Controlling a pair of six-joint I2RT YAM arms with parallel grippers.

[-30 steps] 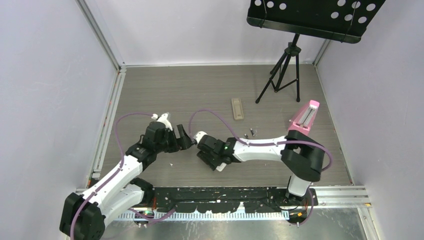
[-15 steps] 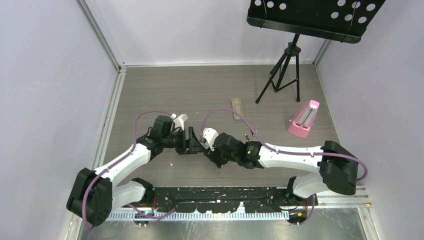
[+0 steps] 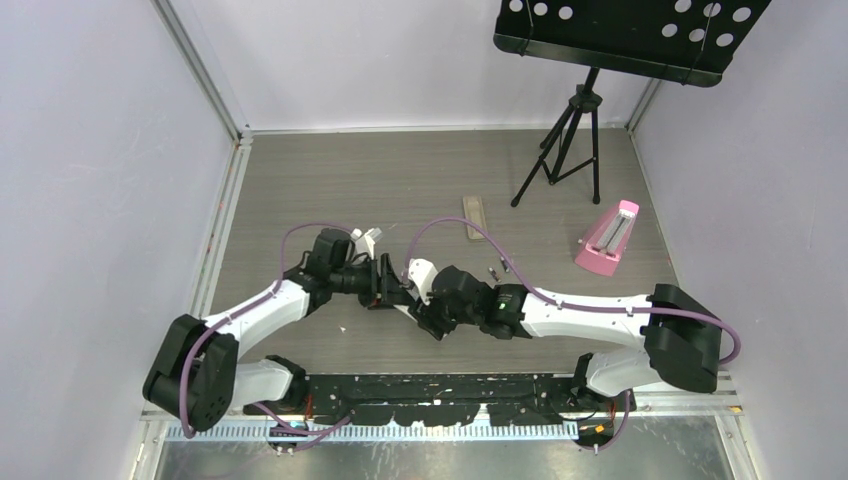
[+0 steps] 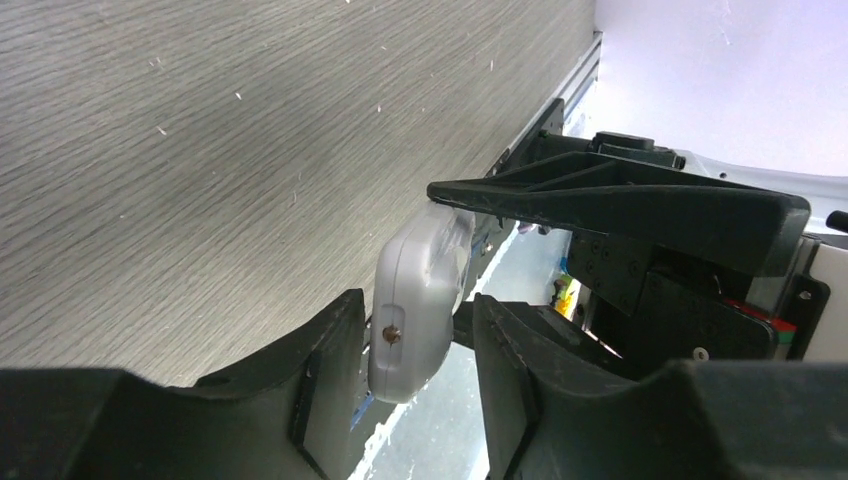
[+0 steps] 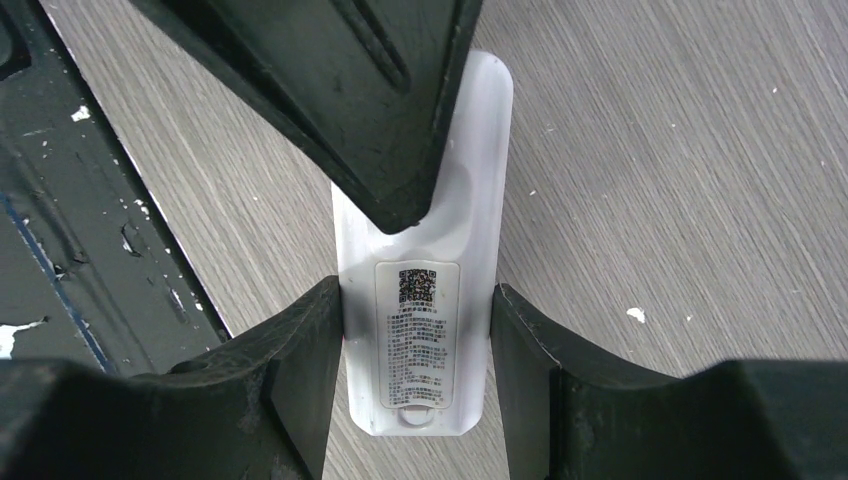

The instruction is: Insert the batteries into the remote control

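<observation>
While well beyond R tool (image 5: 415, 292), remote (image 3: 476, 217) flat

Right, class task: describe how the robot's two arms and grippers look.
Both the left arm and right arm have white link shells, bulky black joint housings and a purple cable looping alongside. The left gripper and right gripper are black with thick wedge-shaped fingers.

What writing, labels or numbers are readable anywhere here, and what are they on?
Label on the white plastic bar: a square scan code above lines of small print, too small to read.
No other writing shows in any view.
</observation>
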